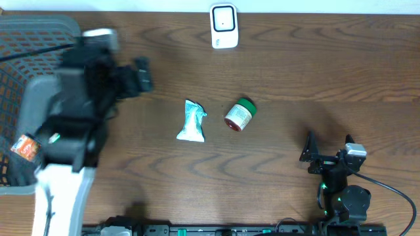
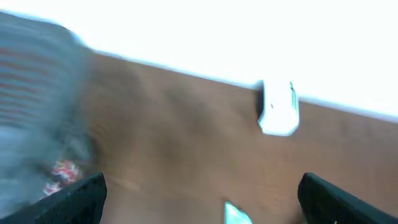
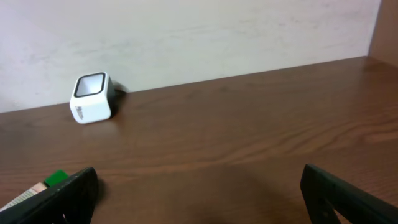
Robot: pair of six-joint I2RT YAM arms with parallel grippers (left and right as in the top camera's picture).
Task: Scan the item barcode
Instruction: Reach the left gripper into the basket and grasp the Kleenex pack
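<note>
I'm seeing a mock shop checkout: white boxy barcode scanner (image 1: 224,26) at twelve o'clock, grey plastic mesh basket (image 1: 33,33) at nine.

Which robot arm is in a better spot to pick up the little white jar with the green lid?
Probably the right. Its open right gripper sits nearer the white jar with the green lid, which shows in its wrist camera. The left gripper is by the grey plastic basket.

text: we can read none | jar (image 1: 239,115), centre: white label, print too small for us | packet (image 1: 26,147) in basket (image 1: 41,33), 9 o'clock: red-orange print, illegible to us
</note>
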